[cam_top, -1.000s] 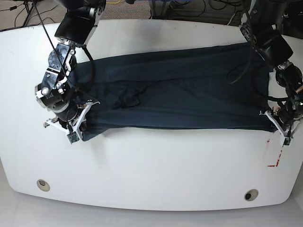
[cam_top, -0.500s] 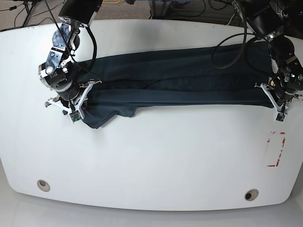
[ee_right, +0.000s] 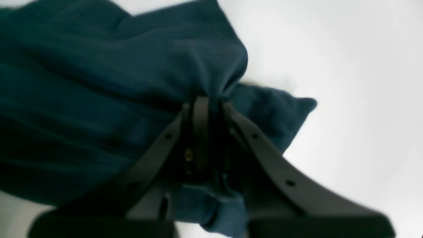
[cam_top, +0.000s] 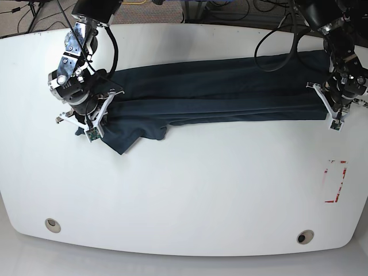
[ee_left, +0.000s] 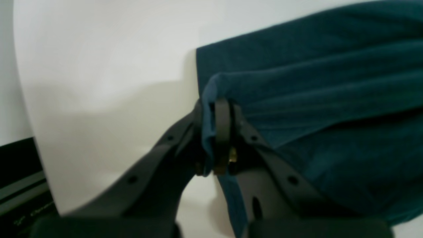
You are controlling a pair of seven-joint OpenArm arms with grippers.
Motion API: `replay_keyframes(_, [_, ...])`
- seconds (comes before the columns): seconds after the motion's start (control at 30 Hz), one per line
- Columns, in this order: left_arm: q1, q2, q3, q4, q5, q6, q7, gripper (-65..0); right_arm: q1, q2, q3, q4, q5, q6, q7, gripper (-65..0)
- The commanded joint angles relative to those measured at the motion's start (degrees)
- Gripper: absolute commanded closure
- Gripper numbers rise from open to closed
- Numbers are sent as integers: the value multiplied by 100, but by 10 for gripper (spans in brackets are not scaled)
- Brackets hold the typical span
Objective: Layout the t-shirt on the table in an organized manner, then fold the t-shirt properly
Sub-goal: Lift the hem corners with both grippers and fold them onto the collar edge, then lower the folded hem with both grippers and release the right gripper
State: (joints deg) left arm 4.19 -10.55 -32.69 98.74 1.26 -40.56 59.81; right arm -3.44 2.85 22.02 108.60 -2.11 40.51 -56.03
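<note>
Fold in hand: both claws, left gripper [cam_top: 332, 117] at 3 o'clock and right gripper [cam_top: 86, 122] at 9, pinch the shirt [cam_top: 218, 92], stretched across the table's [cam_top: 190, 195] 12 o'clock half. Next likely: lay the carried edge flat, evenly.

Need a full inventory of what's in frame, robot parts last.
t-shirt: 1, dark navy, stretched in a long band across the far half of the table, one sleeve trailing at the base view's left.
table: 1, glossy white, fills the view.
grommet holes: 2, grey, near edge, one towards each corner.
red-outlined mark: 1, on the tabletop at the base view's right.
cables: several, dark, on the floor behind the table.
left pincer: 1, black, shut on the t-shirt's edge.
right pincer: 1, black, shut on the t-shirt.
</note>
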Motion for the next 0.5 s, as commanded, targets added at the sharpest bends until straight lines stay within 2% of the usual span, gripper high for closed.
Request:
replay_keyframes(0.0, [-10,-101,-41,117,98,56,-25,-10,15,71,18,99,-31,-51,51,-2])
replay_keyframes(0.13, [105,-101,-32,117,107,56,-25,-11,-91,71,18,99,-31,-51,43,-16])
replay_keyframes(0.3, [157,-110,-15,109,107,56,-16,-29,-223,71,18,116,-40,-51,43,-193])
replay_keyframes(0.33, [184,-119,-6,109,107,56,-16,-65,-267,71,18,125,-40,-51,43,-271])
replay_keyframes(0.4, [210,-119,-6,135,107,56,-16,-126,-311,71,18,169,-31,-51,43,-358])
replay_keyframes(0.47, [210,-110,-6,144,107,56,-16,-189,-319,71,18,274,-31,-51,43,-419])
